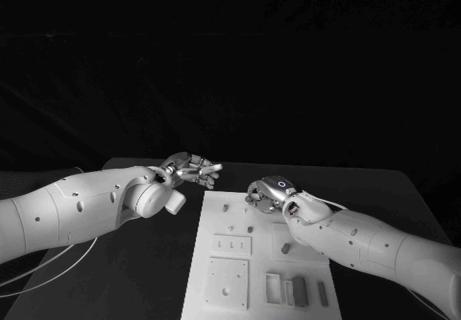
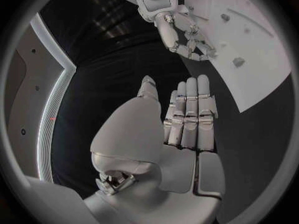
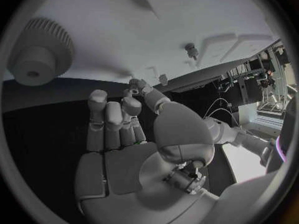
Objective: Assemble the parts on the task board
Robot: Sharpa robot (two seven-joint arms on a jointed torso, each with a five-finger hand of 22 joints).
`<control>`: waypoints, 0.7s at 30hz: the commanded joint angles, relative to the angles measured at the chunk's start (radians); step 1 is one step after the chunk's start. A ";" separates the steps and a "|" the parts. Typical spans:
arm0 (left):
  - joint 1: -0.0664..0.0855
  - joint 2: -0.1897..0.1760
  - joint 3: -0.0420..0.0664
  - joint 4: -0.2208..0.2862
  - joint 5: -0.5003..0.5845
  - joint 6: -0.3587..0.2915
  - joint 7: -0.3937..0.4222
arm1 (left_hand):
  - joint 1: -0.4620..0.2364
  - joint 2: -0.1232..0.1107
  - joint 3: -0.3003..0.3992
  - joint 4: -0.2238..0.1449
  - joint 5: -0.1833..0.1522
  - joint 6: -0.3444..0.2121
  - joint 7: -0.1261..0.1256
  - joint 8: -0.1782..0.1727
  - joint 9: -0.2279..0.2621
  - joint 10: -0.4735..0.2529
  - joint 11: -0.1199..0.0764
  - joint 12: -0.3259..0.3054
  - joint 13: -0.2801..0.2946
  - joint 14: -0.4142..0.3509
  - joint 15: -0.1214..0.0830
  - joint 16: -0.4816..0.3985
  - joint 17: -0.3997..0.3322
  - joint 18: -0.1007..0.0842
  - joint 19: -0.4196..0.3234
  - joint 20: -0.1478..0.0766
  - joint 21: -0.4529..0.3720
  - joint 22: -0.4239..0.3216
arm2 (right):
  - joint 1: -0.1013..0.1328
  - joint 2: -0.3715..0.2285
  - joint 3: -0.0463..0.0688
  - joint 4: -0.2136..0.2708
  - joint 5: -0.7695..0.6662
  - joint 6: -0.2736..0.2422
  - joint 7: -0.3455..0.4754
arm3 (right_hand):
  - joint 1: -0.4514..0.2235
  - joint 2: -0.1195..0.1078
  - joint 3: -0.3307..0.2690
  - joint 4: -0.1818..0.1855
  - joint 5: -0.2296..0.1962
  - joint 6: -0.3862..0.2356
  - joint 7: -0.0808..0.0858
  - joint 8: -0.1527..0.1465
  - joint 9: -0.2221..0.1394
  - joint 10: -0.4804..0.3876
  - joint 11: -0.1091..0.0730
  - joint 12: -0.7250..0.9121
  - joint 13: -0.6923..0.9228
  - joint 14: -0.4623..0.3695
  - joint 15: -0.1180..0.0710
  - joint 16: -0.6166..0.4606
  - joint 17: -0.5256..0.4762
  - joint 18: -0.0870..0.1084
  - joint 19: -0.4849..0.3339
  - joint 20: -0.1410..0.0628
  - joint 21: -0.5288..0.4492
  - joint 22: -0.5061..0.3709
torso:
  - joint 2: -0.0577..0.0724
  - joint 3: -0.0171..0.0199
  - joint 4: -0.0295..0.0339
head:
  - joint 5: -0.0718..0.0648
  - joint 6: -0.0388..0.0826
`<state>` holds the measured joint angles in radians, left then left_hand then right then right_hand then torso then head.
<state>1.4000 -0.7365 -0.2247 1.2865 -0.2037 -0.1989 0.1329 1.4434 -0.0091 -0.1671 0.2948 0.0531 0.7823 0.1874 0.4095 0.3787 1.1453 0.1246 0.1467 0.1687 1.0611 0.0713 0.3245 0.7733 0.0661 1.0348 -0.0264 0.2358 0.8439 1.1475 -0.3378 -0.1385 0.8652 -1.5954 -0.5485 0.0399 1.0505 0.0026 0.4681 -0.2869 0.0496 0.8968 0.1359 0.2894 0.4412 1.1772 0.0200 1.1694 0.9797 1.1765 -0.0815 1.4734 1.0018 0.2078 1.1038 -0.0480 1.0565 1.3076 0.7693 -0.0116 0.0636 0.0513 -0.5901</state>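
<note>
Over the far end of the flat white task board (image 1: 252,267): right hand (image 1: 268,195) at twelve o'clock, fingers curled together, empty; left hand (image 1: 191,169) at ten o'clock, fingers straight, side by side, empty.

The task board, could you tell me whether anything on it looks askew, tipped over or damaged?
Nothing stands out. The task board lies flat and straight on the table, its parts in order. Both the left hand and the right hand hold nothing.
</note>
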 commanded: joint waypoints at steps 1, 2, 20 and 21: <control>0.002 0.002 0.001 0.002 -0.002 0.009 0.005 | 0.014 0.000 -0.007 -0.001 -0.004 0.007 0.000 -0.005 0.002 0.005 -0.002 -0.003 0.002 -0.004 0.003 -0.006 0.002 0.015 -0.007 0.002 -0.004 0.001 | 0.000 0.001 0.000 0.004 0.002 0.015 0.000 | -0.006 -0.007 0.005 0.000 0.000 -0.005 0.001 -0.005 -0.001 -0.006 0.004 -0.005 0.000 -0.006 0.001 -0.004 0.000 0.054 -0.001 -0.002 -0.005 0.009 | 0.000 0.0001 0.0002 | 0.001 -0.002; 0.002 0.001 0.001 0.002 -0.002 0.009 0.005 | 0.014 0.000 -0.007 -0.001 -0.004 0.007 0.000 -0.005 0.002 0.005 -0.002 -0.003 0.002 -0.004 0.003 -0.006 0.002 0.015 -0.007 0.002 -0.004 0.001 | 0.000 0.001 0.000 0.005 0.002 0.015 0.000 | -0.006 -0.006 0.005 0.000 0.000 -0.004 0.001 -0.005 -0.001 -0.006 0.004 -0.005 0.001 -0.006 0.001 -0.004 0.001 0.054 -0.001 -0.002 -0.005 0.009 | 0.000 0.0001 0.0002 | 0.001 -0.002; 0.004 0.000 0.001 -0.003 -0.002 0.008 0.004 | 0.014 0.000 -0.008 -0.001 -0.004 0.008 0.000 -0.005 0.002 0.006 -0.002 -0.004 0.002 -0.003 0.003 -0.007 0.003 0.015 -0.007 0.002 -0.005 0.002 | 0.002 -0.002 0.000 0.023 0.002 0.021 0.003 | -0.005 -0.002 0.006 -0.001 0.000 0.010 -0.001 0.003 0.003 -0.006 0.002 -0.004 0.002 -0.004 0.000 -0.001 0.003 0.054 -0.002 0.000 -0.005 0.009 | 0.000 0.0003 -0.0002 | 0.003 -0.005; 0.004 0.000 0.001 -0.004 -0.002 0.008 0.004 | 0.014 0.000 -0.008 -0.001 -0.004 0.008 0.000 -0.005 0.002 0.006 -0.002 -0.004 0.002 -0.003 0.003 -0.007 0.003 0.015 -0.007 0.002 -0.005 0.002 | 0.002 -0.002 0.000 0.024 0.002 0.020 0.003 | -0.004 -0.002 0.006 -0.001 0.000 0.011 -0.001 0.003 0.003 -0.006 0.002 -0.004 0.002 -0.004 0.000 -0.001 0.003 0.054 -0.002 0.000 -0.004 0.010 | 0.000 0.0001 0.0001 | 0.003 -0.006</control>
<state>1.4024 -0.7368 -0.2247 1.2825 -0.2040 -0.1988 0.1312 1.4474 -0.0052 -0.1699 0.2920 0.0531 0.7823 0.1873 0.4095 0.3795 1.1453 0.1246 0.1462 0.1694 1.0611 0.0713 0.3245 0.7750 0.0643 1.0348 -0.0264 0.2358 0.8446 1.1487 -0.3396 -0.1385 0.8856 -1.5915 -0.5396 0.0395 1.0505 0.0026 0.4680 -0.2869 0.0496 0.9011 0.1333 0.2895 0.4426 1.1741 0.0231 1.1694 0.9807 1.1746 -0.0796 1.4735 1.0035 0.2074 1.1020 -0.0460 1.0568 1.3075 0.7698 -0.0115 0.0637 0.0545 -0.5951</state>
